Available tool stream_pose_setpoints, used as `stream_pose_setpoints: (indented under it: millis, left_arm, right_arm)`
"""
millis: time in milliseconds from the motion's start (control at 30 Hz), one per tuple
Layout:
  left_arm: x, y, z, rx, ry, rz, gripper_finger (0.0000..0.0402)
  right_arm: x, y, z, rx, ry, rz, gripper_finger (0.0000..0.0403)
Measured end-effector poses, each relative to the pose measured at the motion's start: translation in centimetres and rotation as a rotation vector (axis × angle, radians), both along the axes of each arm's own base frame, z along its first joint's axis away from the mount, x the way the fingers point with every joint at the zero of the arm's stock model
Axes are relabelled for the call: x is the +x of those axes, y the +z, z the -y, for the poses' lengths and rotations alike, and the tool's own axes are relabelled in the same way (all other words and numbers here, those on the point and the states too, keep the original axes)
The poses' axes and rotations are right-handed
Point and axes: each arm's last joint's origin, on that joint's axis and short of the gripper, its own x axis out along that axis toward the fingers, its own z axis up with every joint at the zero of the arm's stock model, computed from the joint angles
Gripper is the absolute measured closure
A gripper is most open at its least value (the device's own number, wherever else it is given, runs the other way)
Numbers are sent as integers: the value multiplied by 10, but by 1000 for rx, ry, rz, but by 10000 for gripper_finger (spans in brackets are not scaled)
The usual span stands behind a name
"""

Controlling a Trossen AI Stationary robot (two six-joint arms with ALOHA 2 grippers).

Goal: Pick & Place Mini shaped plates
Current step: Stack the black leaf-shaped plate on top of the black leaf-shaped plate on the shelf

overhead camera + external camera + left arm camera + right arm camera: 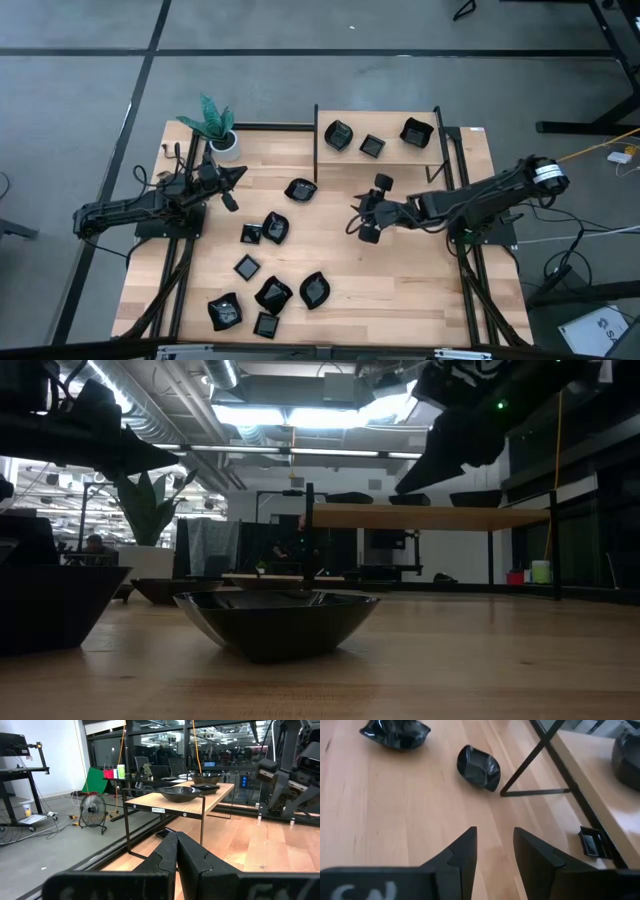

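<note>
Several glossy black mini shaped plates lie on the wooden table, among them one [300, 189] near the shelf's left leg, also in the right wrist view [479, 767], and a cluster toward the near left [273, 294]. Three more plates [372, 146] rest on the raised wooden shelf [392, 155] at the far side. My right gripper [357, 213] [495, 832] hovers open above mid-table, slanting down toward the plate by the shelf leg, with nothing between its fingers. My left gripper [240, 172] [176, 836] is shut and empty at the far left, pointing level.
A white pot with a green plant [222, 140] stands at the far left corner beside my left gripper. The shelf's black legs [535, 792] rise from the table close to the nearest plate. Bare wood [420, 280] lies at the near right.
</note>
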Motion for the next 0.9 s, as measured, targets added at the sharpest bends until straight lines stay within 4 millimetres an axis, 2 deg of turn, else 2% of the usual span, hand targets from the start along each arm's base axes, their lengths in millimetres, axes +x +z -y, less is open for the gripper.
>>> stream_pose_setpoints:
  millis: [500, 900]
  left_arm:
    - [0, 0, 0, 0, 0, 0, 398]
    - [0, 0, 0, 0, 0, 0, 398]
  right_arm:
    - [23, -18, -8, -52, 144, 1, 276]
    - [27, -16, -8, -71, 160, 35, 276]
